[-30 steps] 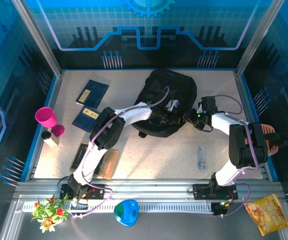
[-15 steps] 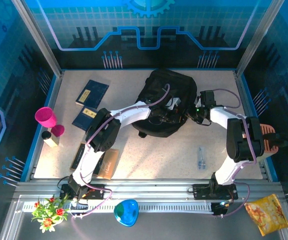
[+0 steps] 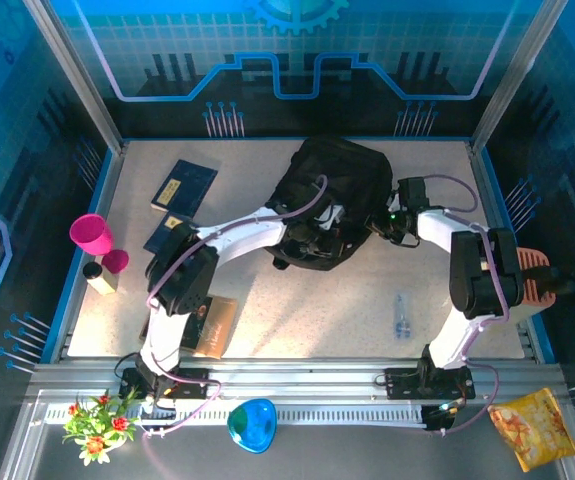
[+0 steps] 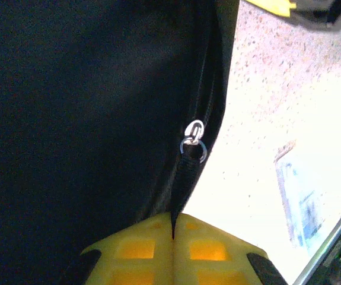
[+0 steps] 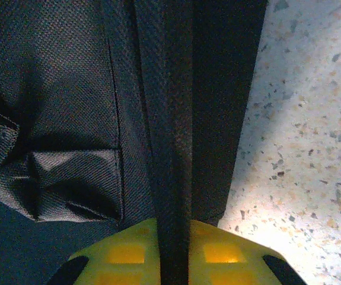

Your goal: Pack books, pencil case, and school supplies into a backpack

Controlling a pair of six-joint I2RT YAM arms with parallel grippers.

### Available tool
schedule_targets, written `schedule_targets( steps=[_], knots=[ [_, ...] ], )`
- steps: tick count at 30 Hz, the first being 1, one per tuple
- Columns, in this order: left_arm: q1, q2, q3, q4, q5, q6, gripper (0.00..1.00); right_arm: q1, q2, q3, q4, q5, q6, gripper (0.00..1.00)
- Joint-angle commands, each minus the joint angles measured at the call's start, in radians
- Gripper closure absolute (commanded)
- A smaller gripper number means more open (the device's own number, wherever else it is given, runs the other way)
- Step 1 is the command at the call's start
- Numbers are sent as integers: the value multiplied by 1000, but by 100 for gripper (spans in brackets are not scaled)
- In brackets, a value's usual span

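at backpack (image 3: 339,172) edge, right hand (image 5: 174,240) clamped

— Where is the backpack (image 3: 332,195)?
— At the back of the table (image 3: 307,300), in the middle. My left gripper (image 4: 172,225) is at its front edge, my right gripper (image 5: 174,230) at its right side.
— And the books (image 3: 183,186)?
— Left of it.

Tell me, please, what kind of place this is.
Probably a robot test booth, not a classroom: a speckled table walled by blue panels printed with circuit graphics, two robot arms bolted to a rail at its near edge, and a backpack between them.
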Motion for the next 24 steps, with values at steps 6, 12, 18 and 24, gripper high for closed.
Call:
schedule_targets(
  steps=[6, 12, 18, 24],
  knots=[
    [14, -158, -177, -134, -129, 80, 100, -16, 50, 63, 8, 66, -18, 88],
    [20, -188, -206, -116, -114, 95, 100, -13, -24, 17, 45, -13, 16, 82],
    [20, -180, -195, -78, -80, 94, 100, 38, -212, -125, 14, -41, 131, 45],
    [19, -176, -195, -71, -69, 102, 100, 161, -337, -251, -10, 44, 291, 30]
  ],
)
